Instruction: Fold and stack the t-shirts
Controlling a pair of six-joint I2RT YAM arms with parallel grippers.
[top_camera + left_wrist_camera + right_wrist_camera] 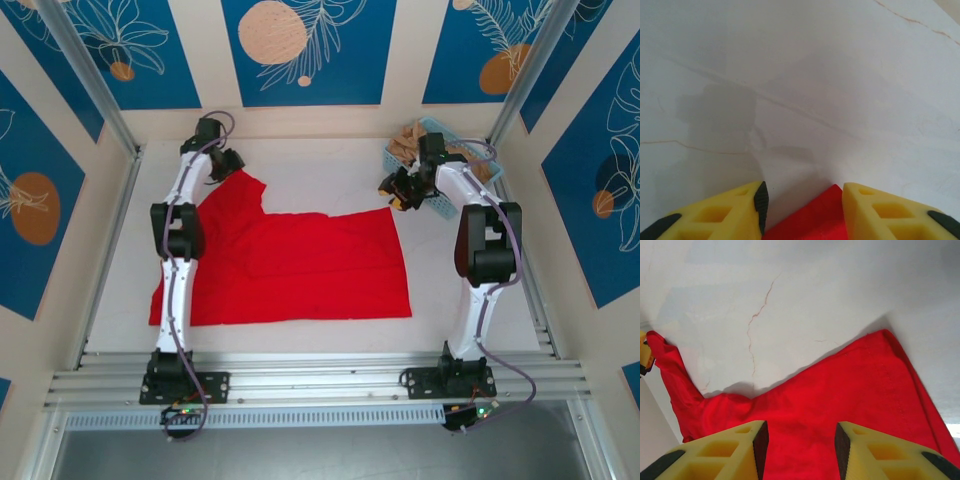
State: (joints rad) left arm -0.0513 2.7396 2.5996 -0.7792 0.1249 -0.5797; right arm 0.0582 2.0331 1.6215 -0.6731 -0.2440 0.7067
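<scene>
the white table (330, 165) in front of me is marbled, with thin brownish veins (757, 315) running across it. at its far right corner, on my right, sits a light blue lattice basket (441, 207), close to the wall. silver metal rails (320, 375) run along the near edge, and slanted posts (90, 75) rise at the far corners. beyond, i see cream walls carrying blue panels (305, 50) with pale leaf drawings and orange discs.

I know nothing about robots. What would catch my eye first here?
A bright red t-shirt lies spread across the white table. The left gripper and the right gripper are at its two far corners. A light blue basket holding tan shirts stands at the far right.
</scene>
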